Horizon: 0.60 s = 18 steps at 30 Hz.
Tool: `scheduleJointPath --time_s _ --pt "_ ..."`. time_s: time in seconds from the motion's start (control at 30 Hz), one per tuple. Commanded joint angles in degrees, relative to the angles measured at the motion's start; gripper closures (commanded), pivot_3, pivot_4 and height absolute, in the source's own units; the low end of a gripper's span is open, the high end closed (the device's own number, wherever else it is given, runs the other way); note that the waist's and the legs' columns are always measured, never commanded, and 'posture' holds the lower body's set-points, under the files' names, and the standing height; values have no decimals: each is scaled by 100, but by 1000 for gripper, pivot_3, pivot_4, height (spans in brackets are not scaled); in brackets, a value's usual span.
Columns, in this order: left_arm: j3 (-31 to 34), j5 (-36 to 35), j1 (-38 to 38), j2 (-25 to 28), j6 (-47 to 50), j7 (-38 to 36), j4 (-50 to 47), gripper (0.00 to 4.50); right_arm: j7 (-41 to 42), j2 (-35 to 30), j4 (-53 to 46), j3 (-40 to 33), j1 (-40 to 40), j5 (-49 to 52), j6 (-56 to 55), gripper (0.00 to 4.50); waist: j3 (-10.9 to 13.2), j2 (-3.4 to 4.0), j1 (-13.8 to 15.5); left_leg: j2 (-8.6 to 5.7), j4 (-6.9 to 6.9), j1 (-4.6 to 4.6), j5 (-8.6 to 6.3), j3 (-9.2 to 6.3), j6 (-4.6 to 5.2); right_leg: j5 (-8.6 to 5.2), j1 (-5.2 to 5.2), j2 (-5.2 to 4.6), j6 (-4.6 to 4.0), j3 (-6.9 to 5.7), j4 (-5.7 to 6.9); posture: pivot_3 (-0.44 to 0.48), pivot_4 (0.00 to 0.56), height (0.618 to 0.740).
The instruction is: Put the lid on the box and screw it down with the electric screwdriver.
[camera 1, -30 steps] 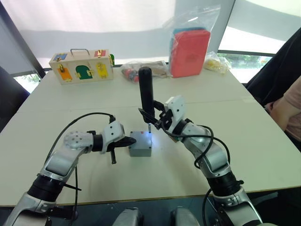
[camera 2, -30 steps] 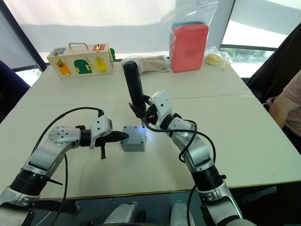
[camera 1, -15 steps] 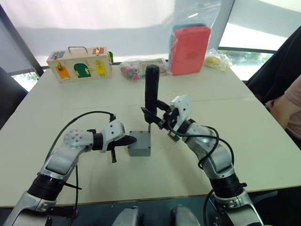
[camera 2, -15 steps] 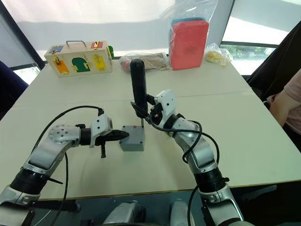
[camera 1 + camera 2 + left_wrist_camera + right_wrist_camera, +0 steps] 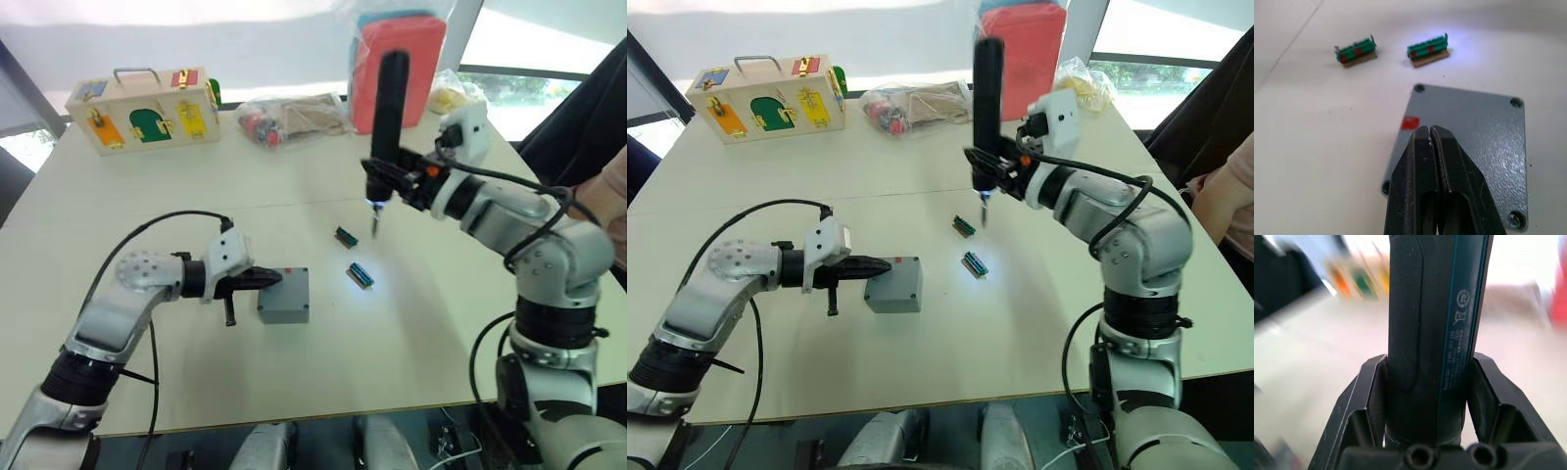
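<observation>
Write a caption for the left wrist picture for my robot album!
Shut left pincer rests on the grey lid beside its red mark, two green connectors beyond.

Lab, white table [image 5: 127, 186], wooden latch box [image 5: 143, 110]

From our head we look down over the table [image 5: 118, 196]; wrist cameras sit close behind the fingers.

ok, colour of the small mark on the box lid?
Red, on the grey lid; clearest in the left wrist view.
</observation>
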Motion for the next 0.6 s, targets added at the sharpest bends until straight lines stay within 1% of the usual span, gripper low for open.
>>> scheduleJointPath --time_s 0.03,0.1,0.23,0.4,0.6 --pt "420 -379 -128 199 125 -135 -369 4500 5 -664 53 49 -234 3 1161 2666 21 7 4 0 4 -11 0 1 0 0 -7 -1 0 0 0 0 150 740" --pt "557 -566 -121 286 215 -191 -492 4500 -29 -900 296 186 -220 -149 1498 2666 24 6 -2 0 13 -30 0 2 0 0 -22 -1 0 -1 0 0 150 740" --pt "666 -641 -91 405 234 -212 -581 4500 -115 -1062 984 409 -334 -356 2257 2666 32 5 -19 0 40 -58 0 12 1 2 -44 -1 1 -2 8 0 150 740" --pt "855 -1026 -131 334 479 -75 -804 4500 -125 -1137 1883 939 -354 -519 2327 2666 53 5 -16 -1 84 -61 -3 17 7 12 -34 0 1 -2 26 0 150 740" --pt "989 -1410 -99 273 804 179 -1141 4500 -100 -987 2207 1114 -413 -689 2327 2666 52 2 17 1 101 -56 -3 16 7 27 -17 5 3 -7 27 0 150 740"
